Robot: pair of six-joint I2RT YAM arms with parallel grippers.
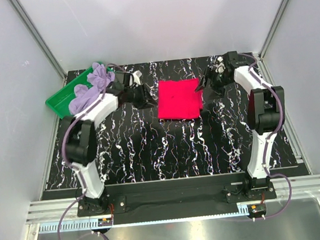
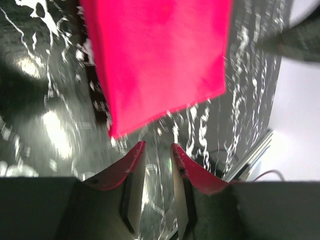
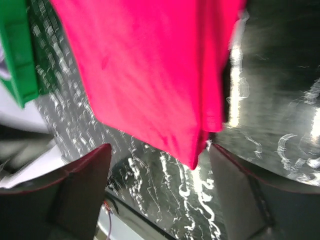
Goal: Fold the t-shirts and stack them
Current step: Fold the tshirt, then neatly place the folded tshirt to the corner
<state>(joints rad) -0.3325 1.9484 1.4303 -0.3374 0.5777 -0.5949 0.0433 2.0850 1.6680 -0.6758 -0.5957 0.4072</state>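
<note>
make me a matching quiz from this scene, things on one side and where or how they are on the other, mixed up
Column one:
1. crimson t-shirt
2. lavender t-shirt
3. green tray
4. right gripper

Column two:
a. sits at the far left corner of the table
b. jaws wide apart
c. crumpled in a heap on the tray
d. folded flat in the middle, between the two arms

Pairs: 1-d, 2-c, 3-a, 4-b
</note>
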